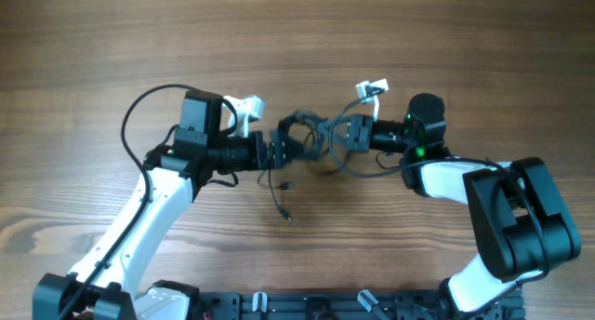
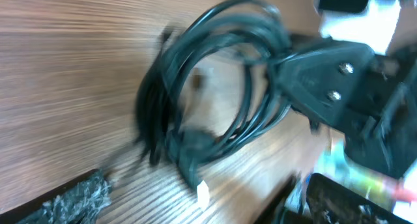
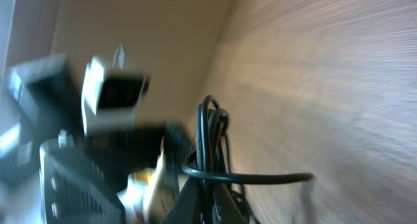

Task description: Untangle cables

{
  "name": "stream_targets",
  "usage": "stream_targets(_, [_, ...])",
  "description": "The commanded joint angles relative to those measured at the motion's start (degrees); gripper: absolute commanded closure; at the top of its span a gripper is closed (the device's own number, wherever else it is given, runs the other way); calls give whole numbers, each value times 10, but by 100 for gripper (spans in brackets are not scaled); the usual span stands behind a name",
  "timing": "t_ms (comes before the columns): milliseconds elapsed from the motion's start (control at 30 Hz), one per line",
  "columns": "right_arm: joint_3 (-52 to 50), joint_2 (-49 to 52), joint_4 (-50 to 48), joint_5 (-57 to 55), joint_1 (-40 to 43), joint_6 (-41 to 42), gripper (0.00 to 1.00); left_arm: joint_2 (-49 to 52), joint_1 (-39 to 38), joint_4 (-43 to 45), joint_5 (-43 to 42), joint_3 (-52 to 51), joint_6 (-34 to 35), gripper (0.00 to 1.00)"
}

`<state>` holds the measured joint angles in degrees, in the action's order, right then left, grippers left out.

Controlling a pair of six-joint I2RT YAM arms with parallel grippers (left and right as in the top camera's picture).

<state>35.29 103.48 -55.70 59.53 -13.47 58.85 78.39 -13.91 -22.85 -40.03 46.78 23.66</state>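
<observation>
The cables (image 1: pixel 311 136) form a tangled black bundle of loops held up over the wooden table between my two grippers. One loose end (image 1: pixel 282 206) trails toward the front. My left gripper (image 1: pixel 282 153) stands open just left of the bundle. In the left wrist view its fingers (image 2: pixel 78 195) sit wide apart, with the coil (image 2: pixel 208 87) ahead of them and a white-tipped plug (image 2: pixel 202 193) hanging between them. My right gripper (image 1: pixel 337 134) is shut on the bundle's right side. The right wrist view shows its fingers (image 3: pixel 228 204) pinching several strands (image 3: pixel 208 136).
A small dark piece (image 1: pixel 285 184) hangs in front of the bundle. The left arm's thick wire (image 1: pixel 139 106) loops out to the left. The black frame (image 1: pixel 307 306) with the arm bases runs along the front edge.
</observation>
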Motion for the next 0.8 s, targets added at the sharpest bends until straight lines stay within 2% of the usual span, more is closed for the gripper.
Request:
stream_targets(0, [3,-7,-12,-162,-2,198,96,2,3,14,61,4,229,0])
stream_targets(133, [3,-7,-63,-217,-17,242,96,2,0,16,61,4,363,0])
stream_targets(300, [3,-7,-66,-223,-54,268,95,2,-21,27,92,4,461,0])
stream_targets(500, [3,-7,-66,-221,-94,288,95,2,-59,45,194,4,566,0])
stream_targets(567, [3,-7,-70,-221,-105,308,96,2,-66,45,213,4,607,5])
stream_targets(767, [3,-7,-115,-221,-127,344,96,2,-82,44,256,4,696,28])
